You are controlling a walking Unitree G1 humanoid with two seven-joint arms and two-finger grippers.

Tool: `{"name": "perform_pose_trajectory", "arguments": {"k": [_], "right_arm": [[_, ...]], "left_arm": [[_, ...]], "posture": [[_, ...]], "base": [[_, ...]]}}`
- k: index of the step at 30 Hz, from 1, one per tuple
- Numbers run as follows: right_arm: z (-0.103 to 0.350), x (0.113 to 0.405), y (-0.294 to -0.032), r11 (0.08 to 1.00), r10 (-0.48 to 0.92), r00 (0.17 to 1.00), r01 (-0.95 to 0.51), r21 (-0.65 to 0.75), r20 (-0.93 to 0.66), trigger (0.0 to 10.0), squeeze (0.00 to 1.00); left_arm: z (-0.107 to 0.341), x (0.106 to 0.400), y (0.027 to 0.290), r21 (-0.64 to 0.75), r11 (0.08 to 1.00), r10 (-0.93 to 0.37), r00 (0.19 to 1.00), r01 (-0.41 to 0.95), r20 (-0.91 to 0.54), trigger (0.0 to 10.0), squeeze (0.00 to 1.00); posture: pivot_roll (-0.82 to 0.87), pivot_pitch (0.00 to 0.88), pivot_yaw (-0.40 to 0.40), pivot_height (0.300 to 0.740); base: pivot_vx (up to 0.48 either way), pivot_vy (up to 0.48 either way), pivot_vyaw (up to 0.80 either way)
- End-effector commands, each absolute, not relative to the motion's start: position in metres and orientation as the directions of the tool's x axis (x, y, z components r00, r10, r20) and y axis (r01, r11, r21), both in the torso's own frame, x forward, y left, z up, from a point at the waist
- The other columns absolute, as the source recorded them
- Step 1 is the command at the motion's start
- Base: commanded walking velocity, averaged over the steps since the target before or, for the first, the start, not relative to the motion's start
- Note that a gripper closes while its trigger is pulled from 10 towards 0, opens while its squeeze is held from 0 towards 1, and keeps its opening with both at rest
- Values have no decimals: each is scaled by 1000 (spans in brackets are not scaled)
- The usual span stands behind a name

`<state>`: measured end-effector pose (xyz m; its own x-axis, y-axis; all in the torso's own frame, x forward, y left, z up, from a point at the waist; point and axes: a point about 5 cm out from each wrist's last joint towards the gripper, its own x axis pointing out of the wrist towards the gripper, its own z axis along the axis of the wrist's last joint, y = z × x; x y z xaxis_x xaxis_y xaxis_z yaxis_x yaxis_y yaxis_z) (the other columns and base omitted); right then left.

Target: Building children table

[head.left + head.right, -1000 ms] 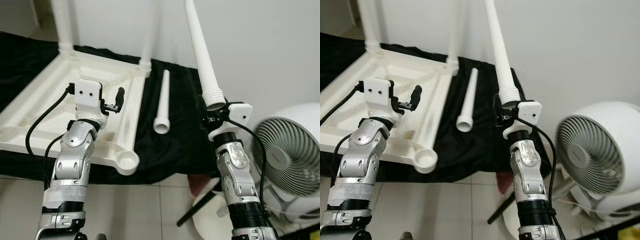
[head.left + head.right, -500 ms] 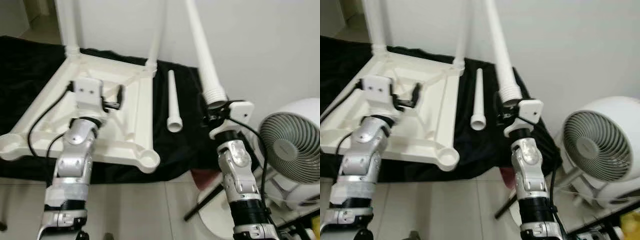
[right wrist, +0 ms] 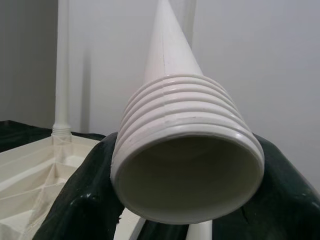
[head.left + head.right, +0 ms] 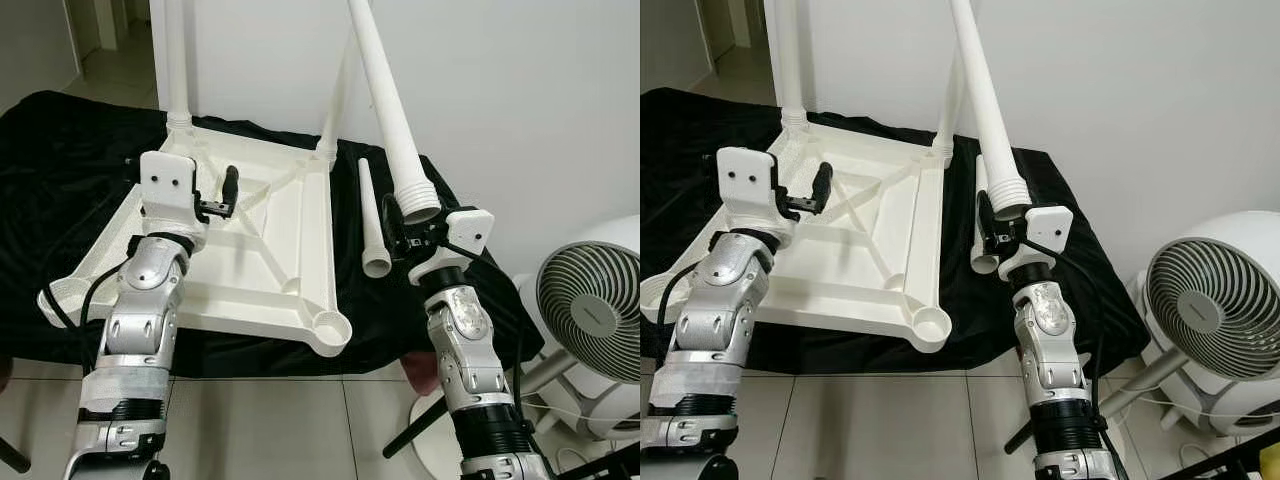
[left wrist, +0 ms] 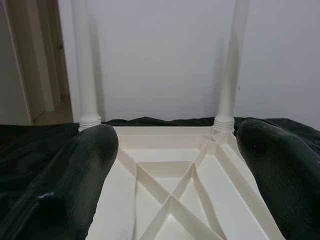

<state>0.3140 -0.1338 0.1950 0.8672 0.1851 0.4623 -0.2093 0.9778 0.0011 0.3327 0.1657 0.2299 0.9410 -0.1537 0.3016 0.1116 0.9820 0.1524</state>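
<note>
Now | right gripper (image 4: 405, 225) clamps table leg (image 4: 392, 130) | writing: none legible

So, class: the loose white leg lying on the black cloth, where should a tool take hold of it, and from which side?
Grip the loose leg mid-shaft, coming down from above. It lies flat on the black cloth, so only its top and sides are free. The middle avoids the wide threaded end, which must stay bare to screw into the tabletop.

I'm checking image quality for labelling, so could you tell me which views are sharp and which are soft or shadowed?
Left eye view: evenly lit and sharp on the upturned table top and black cloth. Left wrist view: the close fingers blur darkly. Right wrist view: the held table leg is sharp at its threaded rim, with a shaded interior.
</note>
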Motion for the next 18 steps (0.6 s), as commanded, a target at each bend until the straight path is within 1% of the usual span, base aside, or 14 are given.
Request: {"name": "perform_pose_trajectory", "arguments": {"k": [1, 10, 13, 18], "right_arm": [[200, 316, -143, 985, 155, 860, -174, -6, 487, 10000, 0], [203, 319, -141, 984, 154, 857, -176, -3, 492, 10000, 0], [205, 320, -142, 984, 159, 853, -176, -12, 497, 10000, 0], [208, 322, -152, 990, 127, 849, -137, -19, 513, 10000, 0]], "left_arm": [[230, 335, 158, 174, 976, -182, 936, 134, 301, 10000, 0], [230, 338, 154, 190, 970, -206, 929, 152, 308, 10000, 0], [228, 340, 150, 177, 972, -202, 930, 152, 308, 10000, 0], [232, 342, 149, 174, 974, -191, 932, 143, 308, 10000, 0]], "posture": [[142, 9, -159, 740], [127, 23, -176, 740], [129, 27, -162, 740], [139, 21, -143, 740]], "base": [[0, 0, 0], [0, 0, 0], [0, 0, 0], [0, 0, 0]]}}
